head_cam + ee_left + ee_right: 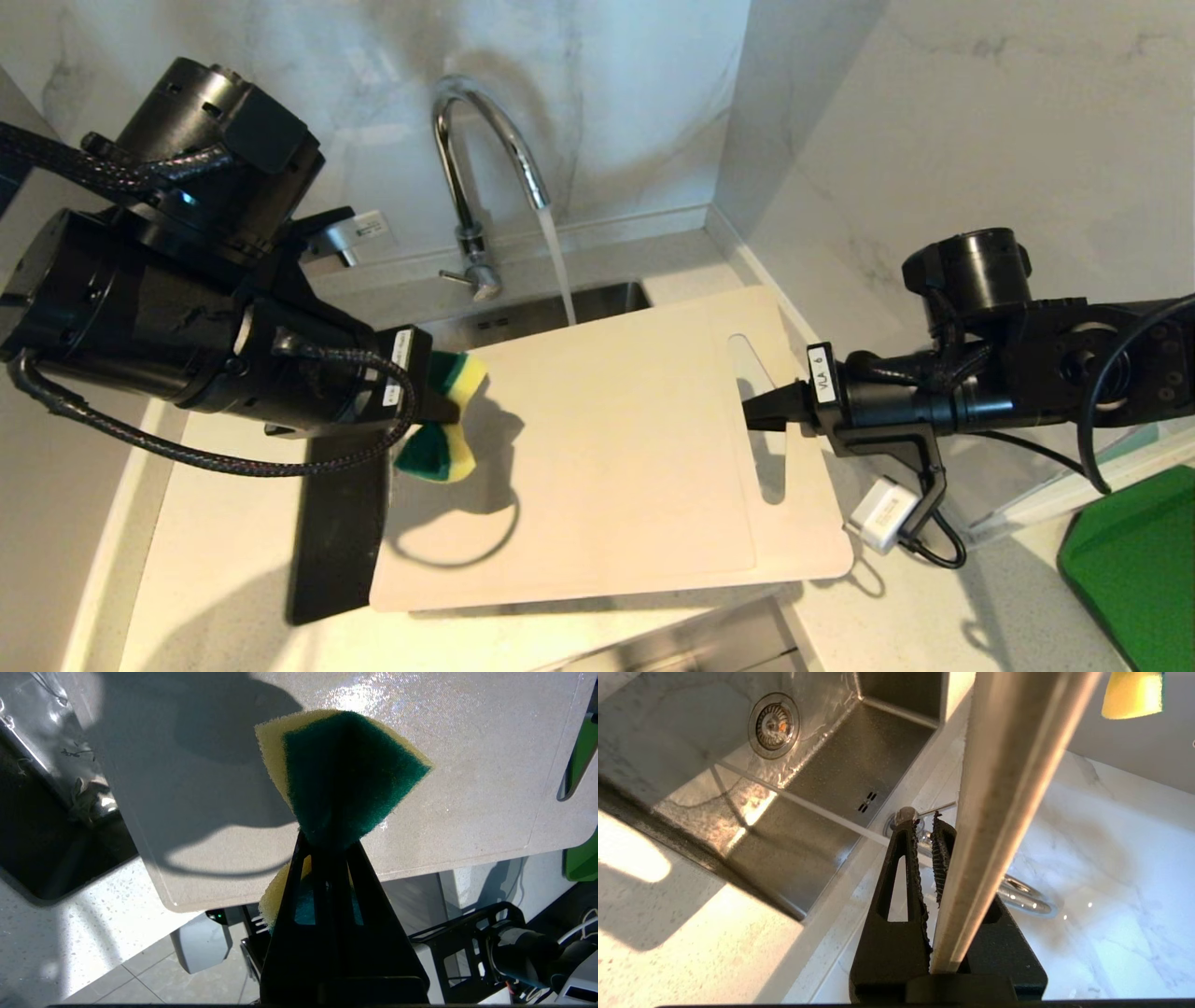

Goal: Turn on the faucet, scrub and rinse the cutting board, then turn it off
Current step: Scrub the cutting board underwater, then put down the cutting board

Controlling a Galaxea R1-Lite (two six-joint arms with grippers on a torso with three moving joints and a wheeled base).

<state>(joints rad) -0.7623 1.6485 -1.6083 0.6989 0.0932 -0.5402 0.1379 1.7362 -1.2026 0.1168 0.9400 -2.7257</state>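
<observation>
The chrome faucet [485, 149] is running, and its stream [560, 271] falls just past the far edge of the cutting board [607, 448]. The pale beige board hangs tilted over the sink. My right gripper [761, 411] is shut on the board at its handle slot; in the right wrist view the board's edge [1008, 788] runs between the fingers [896, 872]. At the board's left edge my left gripper [439, 411] is shut on a yellow and green sponge [448, 420]. In the left wrist view the sponge [345, 774] sits over the wet board [467, 765].
The steel sink [840, 765] with its drain [774, 725] lies under the board. A bright green mat [1139, 569] lies on the counter at the far right. Marble walls close in behind and to the right. A dark strip [336, 523] shows left of the board.
</observation>
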